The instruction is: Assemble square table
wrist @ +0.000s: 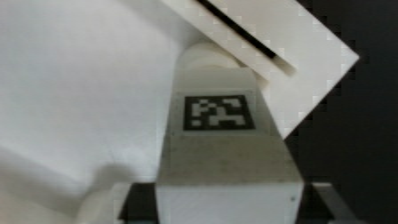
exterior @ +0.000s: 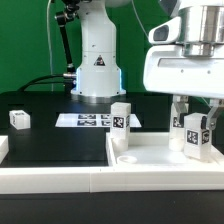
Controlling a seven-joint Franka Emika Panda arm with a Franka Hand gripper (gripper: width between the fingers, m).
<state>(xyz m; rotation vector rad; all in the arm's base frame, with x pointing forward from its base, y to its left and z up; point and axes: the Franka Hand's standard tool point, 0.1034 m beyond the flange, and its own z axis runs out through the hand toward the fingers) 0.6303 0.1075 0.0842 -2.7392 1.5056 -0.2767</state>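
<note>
Now your claw (exterior: 193, 140) pinches the held leg (wrist: 219, 150) upright, low over the table top (exterior: 140, 166), on the exterior view's right. Two other legs stand on that top, but you cannot tell if they are fixed. A fourth leg (exterior: 18, 118) sits on the black table (exterior: 55, 142), well apart. Most of the work looks done.

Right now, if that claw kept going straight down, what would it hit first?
The gripper points down, closed on a white leg. That leg's lower end would meet the white table top first, if it is not resting there already; depth is unclear.
</note>
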